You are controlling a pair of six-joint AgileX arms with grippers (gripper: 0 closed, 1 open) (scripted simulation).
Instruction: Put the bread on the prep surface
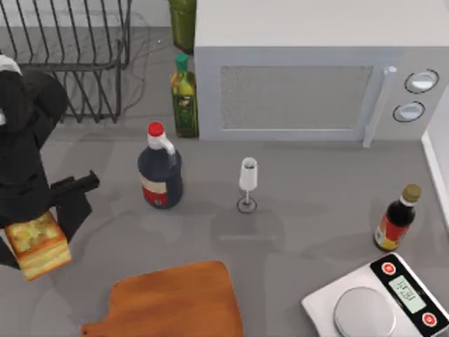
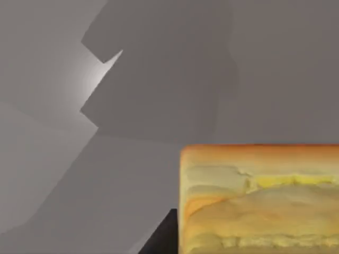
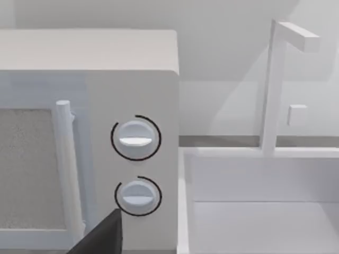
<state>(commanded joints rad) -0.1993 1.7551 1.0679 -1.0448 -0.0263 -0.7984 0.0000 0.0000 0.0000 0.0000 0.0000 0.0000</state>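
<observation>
Clamping the bread [image 1: 37,243], the left gripper [image 1: 31,242] hangs above the table's left side, near the cutting board [image 1: 172,302].

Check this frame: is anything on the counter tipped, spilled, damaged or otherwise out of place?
Nothing stands out. The dark bottle, olive oil bottle, small sauce bottle and wine glass all stand upright with no spills. The bread is held in the left gripper off the cutting board, which fits the task.
</observation>
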